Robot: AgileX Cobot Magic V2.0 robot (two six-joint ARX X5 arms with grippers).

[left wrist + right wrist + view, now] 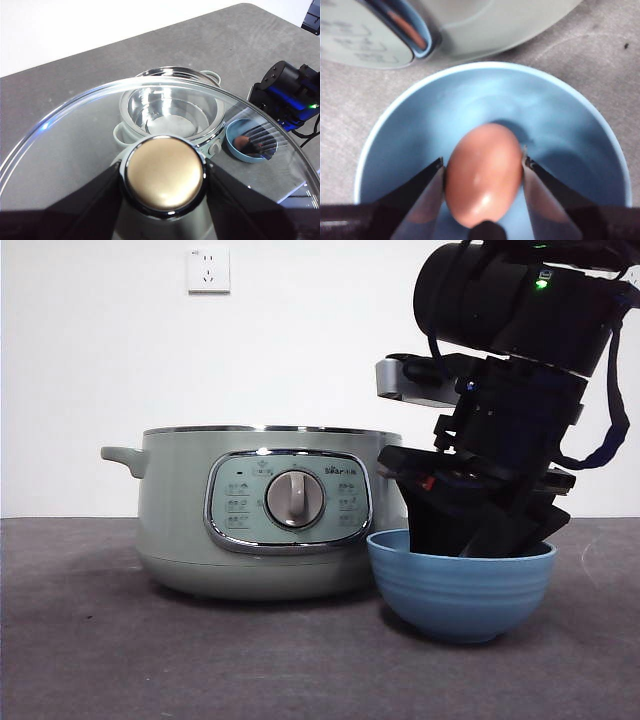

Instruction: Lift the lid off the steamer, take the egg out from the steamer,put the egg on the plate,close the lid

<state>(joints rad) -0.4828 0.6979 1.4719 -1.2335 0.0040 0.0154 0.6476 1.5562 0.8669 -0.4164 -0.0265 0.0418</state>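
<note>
My left gripper (164,170) is shut on the round knob (165,172) of the clear glass lid (75,135) and holds it high above the table. Through the glass I see the open pale-green steamer (170,107) below, its steel pan showing nothing inside. The lid is out of the front view. My right gripper (483,162) reaches down into the blue plate (470,95), a small bowl, with a jaw touching each side of the brown egg (482,185). In the front view the steamer (200,540) stands at the left, the plate (460,585) just to its right, with the right gripper (480,530) inside it.
The plate stands close against the steamer's front right side. The steamer's dial (294,499) faces the front camera. A white wall socket (208,269) is on the back wall. Grey tabletop (150,660) lies in front of the steamer.
</note>
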